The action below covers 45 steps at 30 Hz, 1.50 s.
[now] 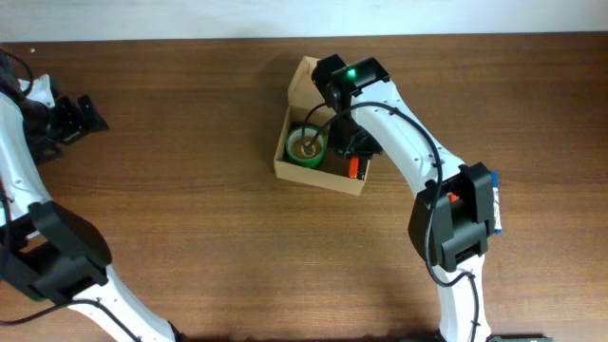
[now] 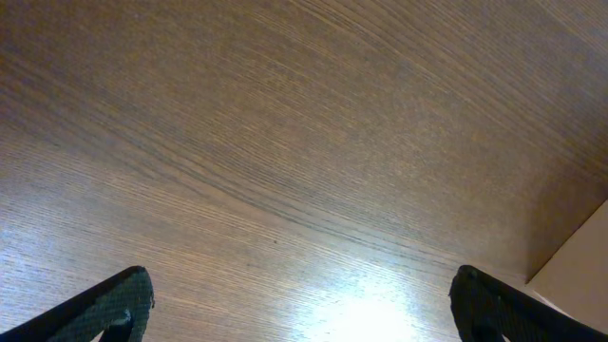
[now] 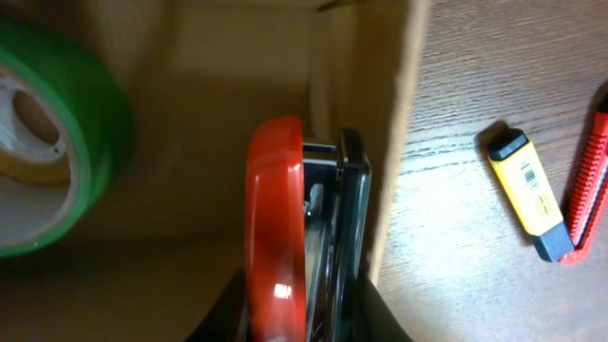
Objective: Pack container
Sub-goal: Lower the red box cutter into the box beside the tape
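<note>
My right claw [image 3: 299, 321] is pinching a red-and-chrome stapler [image 3: 285, 218] down inside the cardboard container [image 3: 382, 142] mid-counter [image 1: 190, 199], green tape roll [image 3: 90, 114] beside it, yellow marker [image 3: 525, 180] and red cutter [image 3: 587, 180] just outside, left claw [image 2: 304, 304] spread far off left.

The table [image 2: 285, 142] is wood with visible grain and a slight sheen — the box [image 3: 385, 123] is matt brown cardboard. The stapler [image 3: 275, 247] has a glossy red plastic top over shiny metal, and the tape roll [image 3: 100, 114] looks smooth and green.
</note>
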Motion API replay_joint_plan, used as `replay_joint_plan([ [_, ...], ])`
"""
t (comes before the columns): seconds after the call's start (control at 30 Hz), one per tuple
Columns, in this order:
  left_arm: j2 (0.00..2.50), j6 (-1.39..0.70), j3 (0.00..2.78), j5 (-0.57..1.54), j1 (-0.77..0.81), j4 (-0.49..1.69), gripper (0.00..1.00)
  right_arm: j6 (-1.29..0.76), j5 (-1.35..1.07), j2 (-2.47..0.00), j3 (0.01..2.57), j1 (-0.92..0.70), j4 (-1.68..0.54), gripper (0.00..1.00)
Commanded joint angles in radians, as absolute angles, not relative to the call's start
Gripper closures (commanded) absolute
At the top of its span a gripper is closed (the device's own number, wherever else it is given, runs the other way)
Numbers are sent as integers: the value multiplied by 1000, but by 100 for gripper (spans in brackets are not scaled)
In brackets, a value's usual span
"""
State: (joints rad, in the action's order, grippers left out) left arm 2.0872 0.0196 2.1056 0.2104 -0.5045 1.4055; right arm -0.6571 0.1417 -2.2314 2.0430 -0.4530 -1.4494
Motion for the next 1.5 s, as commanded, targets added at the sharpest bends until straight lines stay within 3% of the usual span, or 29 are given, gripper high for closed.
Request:
replay_joint_plan([
  [0.0,2081,39,2101,221,-507,1406,1,-658,131,-2232,1999,-456,-1433,96],
  [1.47,2081,39,2101,221,-507,1406,0,-768,-1,-2313,1984,-424,-1339,95],
])
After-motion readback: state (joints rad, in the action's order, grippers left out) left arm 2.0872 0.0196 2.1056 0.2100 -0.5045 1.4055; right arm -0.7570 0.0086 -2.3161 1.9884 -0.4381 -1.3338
